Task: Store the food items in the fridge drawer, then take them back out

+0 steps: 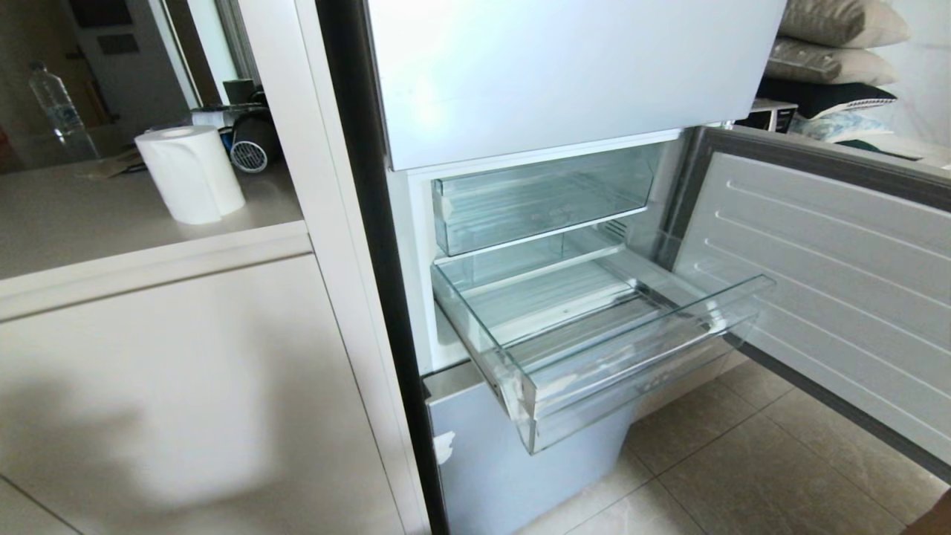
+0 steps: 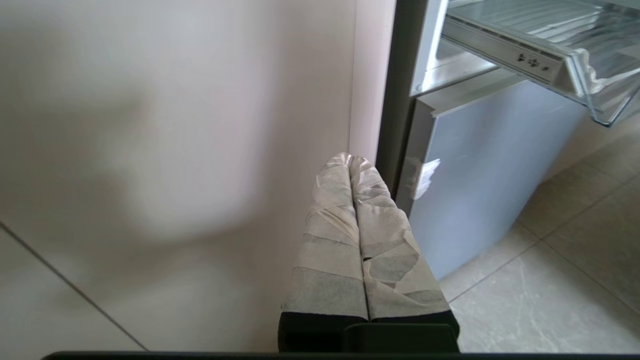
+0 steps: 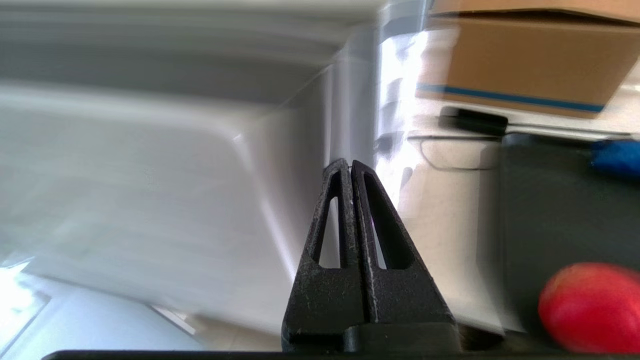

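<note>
The fridge drawer (image 1: 639,379) is pulled out of the open fridge, a clear bin with a ridged floor and nothing lying in it; its front corner with white tape shows in the left wrist view (image 2: 590,75). One red rounded food item (image 3: 592,307) rests on a dark surface in the right wrist view, off to the side of my right gripper (image 3: 351,163), which is shut with nothing between its black fingers. My left gripper (image 2: 350,157), wrapped in pale tape, is shut and hangs low beside the cabinet. Neither arm shows in the head view.
A second clear bin (image 1: 542,197) sits pushed in above the drawer. The fridge door (image 1: 832,282) stands open at the right. A counter (image 1: 111,215) at the left holds a paper towel roll (image 1: 189,174) and a bottle (image 1: 59,111). A cardboard box (image 3: 525,60) stands beyond the right gripper.
</note>
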### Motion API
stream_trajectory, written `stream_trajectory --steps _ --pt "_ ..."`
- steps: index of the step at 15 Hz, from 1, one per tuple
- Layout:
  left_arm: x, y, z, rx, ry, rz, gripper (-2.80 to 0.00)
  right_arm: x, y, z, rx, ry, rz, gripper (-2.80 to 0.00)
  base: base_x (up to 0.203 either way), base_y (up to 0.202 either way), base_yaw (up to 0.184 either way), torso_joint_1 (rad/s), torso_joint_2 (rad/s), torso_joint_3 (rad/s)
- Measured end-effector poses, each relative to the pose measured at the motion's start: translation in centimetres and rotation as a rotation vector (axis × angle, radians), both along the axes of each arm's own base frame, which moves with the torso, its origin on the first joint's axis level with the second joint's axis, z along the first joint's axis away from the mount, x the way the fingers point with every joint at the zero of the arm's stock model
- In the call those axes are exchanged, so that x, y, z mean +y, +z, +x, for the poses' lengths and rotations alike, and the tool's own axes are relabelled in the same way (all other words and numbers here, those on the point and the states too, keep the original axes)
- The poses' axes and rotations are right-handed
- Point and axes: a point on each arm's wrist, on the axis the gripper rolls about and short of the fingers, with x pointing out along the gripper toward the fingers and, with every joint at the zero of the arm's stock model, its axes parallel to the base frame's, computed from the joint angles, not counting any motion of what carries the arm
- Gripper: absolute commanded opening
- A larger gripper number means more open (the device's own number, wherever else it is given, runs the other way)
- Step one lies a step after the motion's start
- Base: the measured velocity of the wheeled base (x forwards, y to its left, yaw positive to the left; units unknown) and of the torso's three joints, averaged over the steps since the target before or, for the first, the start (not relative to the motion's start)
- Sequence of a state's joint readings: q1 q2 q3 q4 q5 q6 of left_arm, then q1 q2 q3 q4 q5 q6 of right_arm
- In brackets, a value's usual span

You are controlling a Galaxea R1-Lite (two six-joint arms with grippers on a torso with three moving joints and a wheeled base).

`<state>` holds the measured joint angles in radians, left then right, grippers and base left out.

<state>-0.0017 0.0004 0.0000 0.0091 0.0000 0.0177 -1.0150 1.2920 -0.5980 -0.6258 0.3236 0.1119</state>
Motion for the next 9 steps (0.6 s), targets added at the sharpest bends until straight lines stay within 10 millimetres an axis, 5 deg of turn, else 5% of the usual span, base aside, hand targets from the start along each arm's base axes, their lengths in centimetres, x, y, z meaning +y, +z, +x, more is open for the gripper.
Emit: stream_trajectory --steps 3,6,9 --pt "0.0 0.0 0.0 0.0 -0.002 0.0 -2.8 7.8 -0.1 3.3 -0.003 0.247 -0.025 -2.8 0.0 0.0 0.0 0.0 0.0 0.0" --pt "0.0 0.0 0.0 0.0 0.0 0.0 -2.8 14.4 -1.2 4.4 0.085 0.452 0.012 -2.8 0.0 0.0 0.0 0.0 0.0 0.0" --pt "0.0 0.0 0.0 0.0 0.0 0.0 -2.8 17.3 -3.1 4.9 0.225 0.485 0.07 -2.8 0.0 0.0 0.0 0.0 0.0 0.0"
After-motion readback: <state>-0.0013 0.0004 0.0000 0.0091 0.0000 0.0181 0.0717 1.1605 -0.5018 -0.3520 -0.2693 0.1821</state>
